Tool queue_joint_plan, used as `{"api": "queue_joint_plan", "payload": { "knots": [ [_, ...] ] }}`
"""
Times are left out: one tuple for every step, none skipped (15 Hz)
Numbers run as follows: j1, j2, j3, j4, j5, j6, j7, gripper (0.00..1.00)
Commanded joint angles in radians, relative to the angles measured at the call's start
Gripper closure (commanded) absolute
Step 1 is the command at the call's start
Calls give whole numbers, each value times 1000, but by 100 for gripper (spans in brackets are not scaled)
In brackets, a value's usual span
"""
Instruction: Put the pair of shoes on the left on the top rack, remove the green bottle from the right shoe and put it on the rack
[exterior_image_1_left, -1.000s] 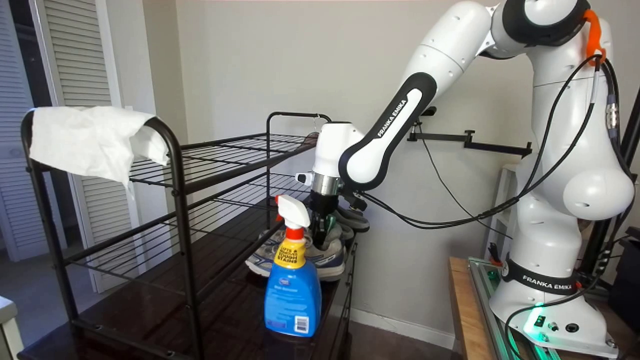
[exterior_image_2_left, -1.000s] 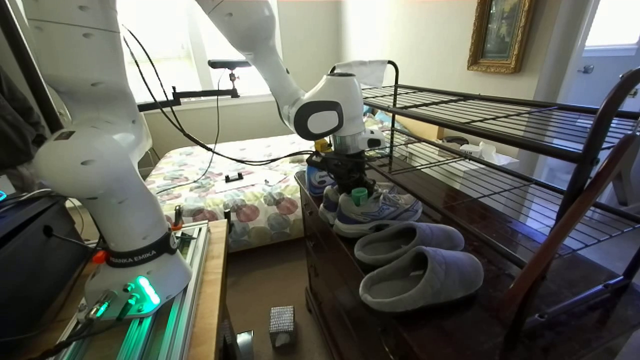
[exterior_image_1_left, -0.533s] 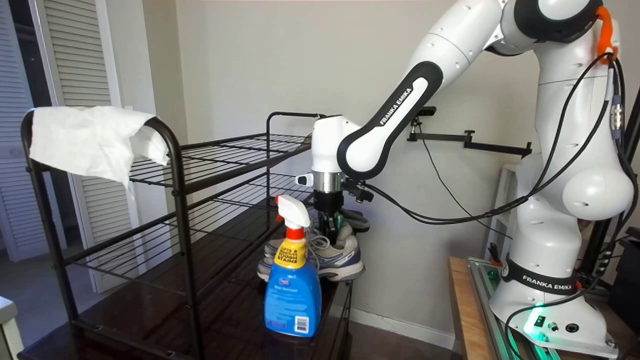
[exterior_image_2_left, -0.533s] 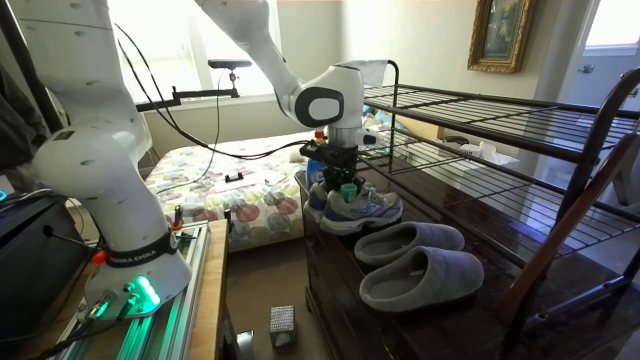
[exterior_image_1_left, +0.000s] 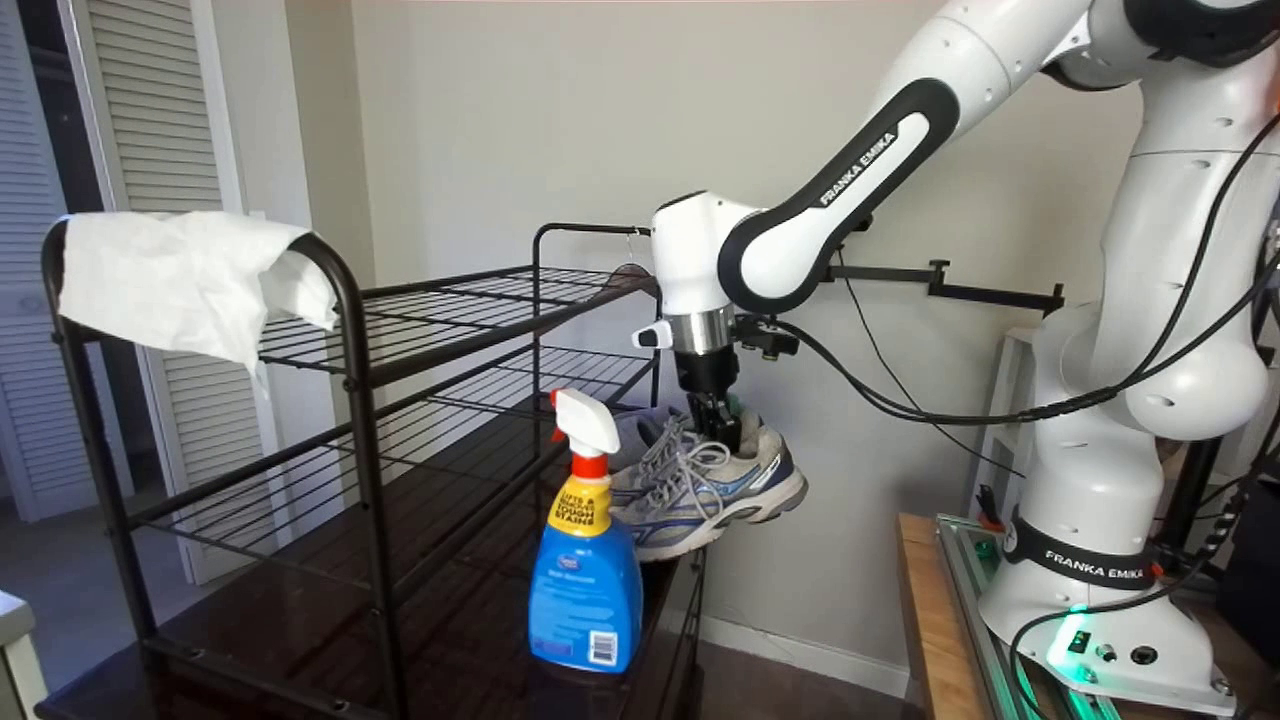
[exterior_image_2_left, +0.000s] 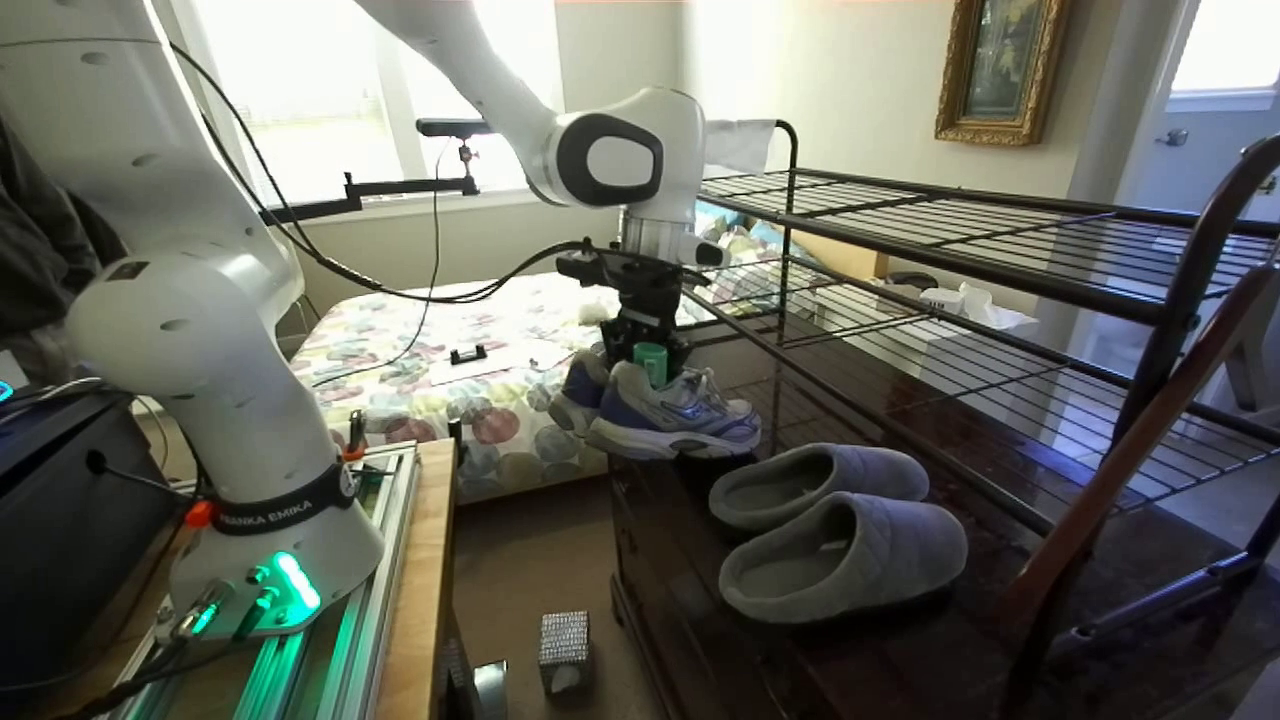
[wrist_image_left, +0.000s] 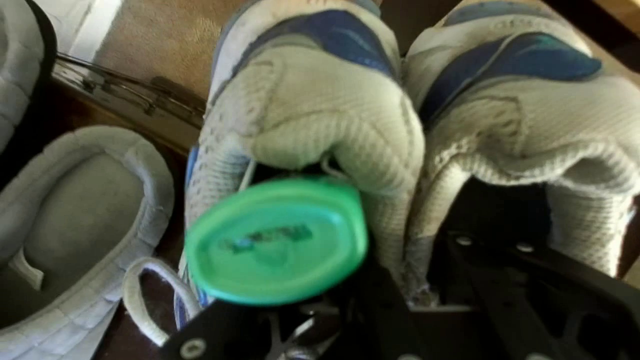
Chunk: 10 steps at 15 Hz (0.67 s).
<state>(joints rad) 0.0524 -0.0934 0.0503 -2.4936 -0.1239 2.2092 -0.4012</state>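
Green bottle in one sneaker

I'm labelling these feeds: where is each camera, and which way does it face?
An exterior view: by the cloth, facing the rack and wall; arm and base show.
An exterior view: by the slippers, facing bed and window; arm and base show.
Wrist view: above sneakers and green bottle, facing down; only the gripper shows.
Both exterior views share rack and sneakers.
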Motion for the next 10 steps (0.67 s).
{"api": "queue_joint_plan", "payload": {
  "knots": [
    [3,-213,-8,-84,-38,-120,-9,94],
    [3,-260,-13,-97,-39,-148,-8,94],
    [5,-305,-16,-107,-40,-176,-6,94],
    [5,-347,-22,-112,-40,-210,-8,94],
    [5,-387,-27,-114,-42,-246,-7,94],
    [4,-428,-35,-115,-43,-281,-7,94],
    [4,-463,-43,-111,-43,-317,-9,94],
    [4,-503,-56,-104,-37,-354,-19,94],
    [4,-537,-65,-97,-36,-381,-17,94],
    [4,-568,-73,-87,-37,-408,-14,94]
  ]
}}
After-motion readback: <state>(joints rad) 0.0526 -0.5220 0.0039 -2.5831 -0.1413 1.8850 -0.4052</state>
